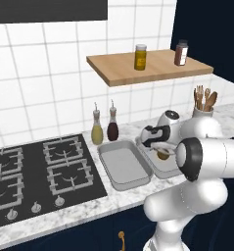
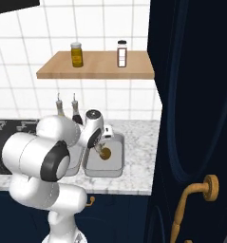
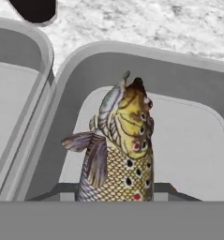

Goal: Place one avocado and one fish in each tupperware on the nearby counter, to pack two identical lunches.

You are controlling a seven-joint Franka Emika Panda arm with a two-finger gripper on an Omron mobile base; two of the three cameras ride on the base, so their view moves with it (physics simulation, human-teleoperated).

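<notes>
Fish held over the right-hand tupperware on the counter.

You see the counter (image 1: 89,208) carrying two tupperware side by side near its front edge; the left tupperware (image 1: 124,164) lies bare in the left base view, while the arm hides much of the right tupperware (image 2: 116,162). Oil bottles (image 1: 105,126) stand behind by the wall. In the hand view the gripper (image 3: 114,193) pinches the fish (image 3: 119,145) roughly level above the container floor.

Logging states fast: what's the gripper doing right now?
Gripper: shut on the fish, held over the right tupperware.
</notes>
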